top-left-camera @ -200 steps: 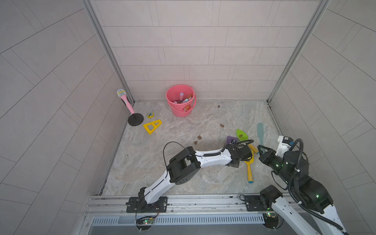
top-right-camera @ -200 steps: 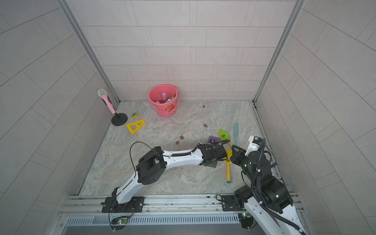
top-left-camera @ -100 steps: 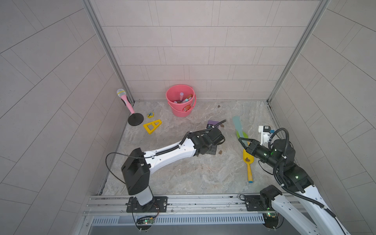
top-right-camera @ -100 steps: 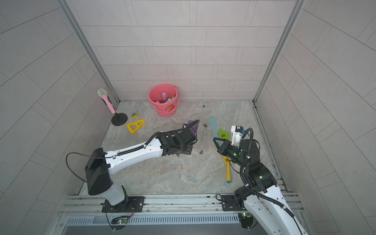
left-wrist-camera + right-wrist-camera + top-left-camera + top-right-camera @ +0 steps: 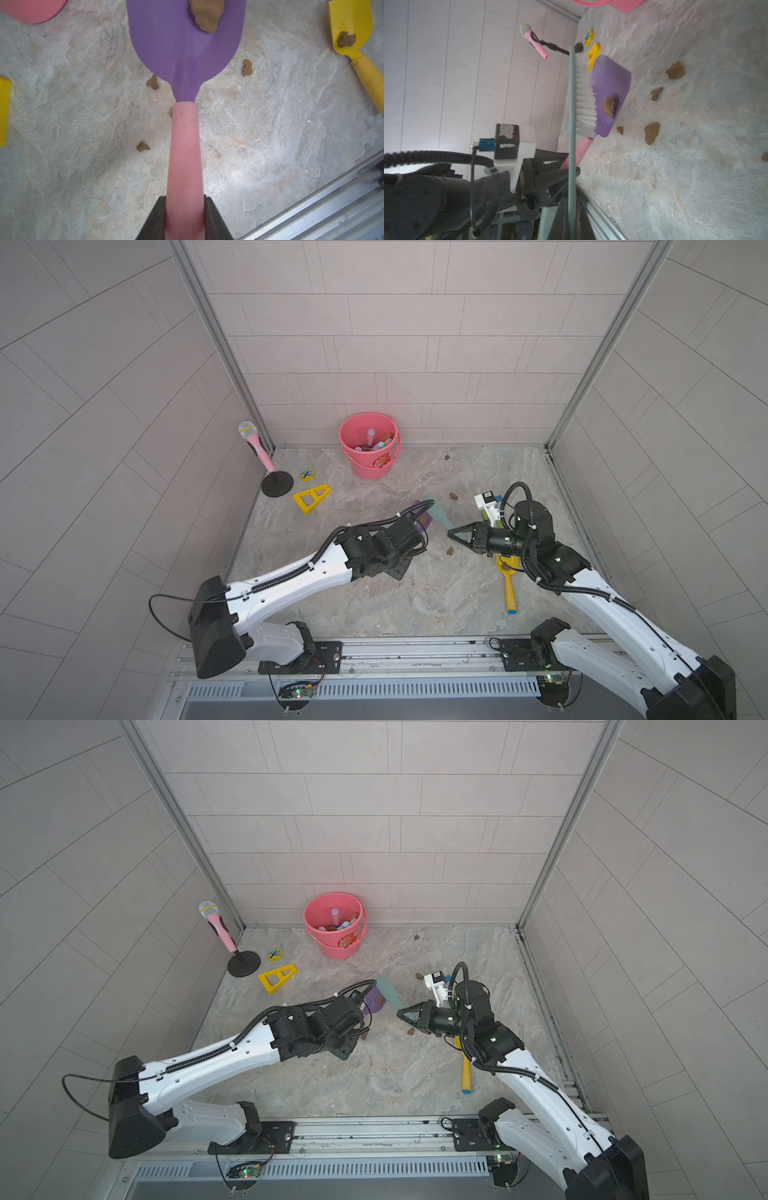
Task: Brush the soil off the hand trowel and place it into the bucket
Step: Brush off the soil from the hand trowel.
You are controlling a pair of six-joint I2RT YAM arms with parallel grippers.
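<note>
Left hand (image 5: 185, 207) grips trowel (image 5: 185, 47) (soil (image 5: 205, 14) on it), right hand (image 5: 455, 536) brush (image 5: 585, 99).

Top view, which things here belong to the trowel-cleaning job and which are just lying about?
In the job: purple trowel, soil lump on its blade, brush, bucket.
Lying about: yellow trowel, toy microphone, yellow triangle, small yellow tile.
</note>
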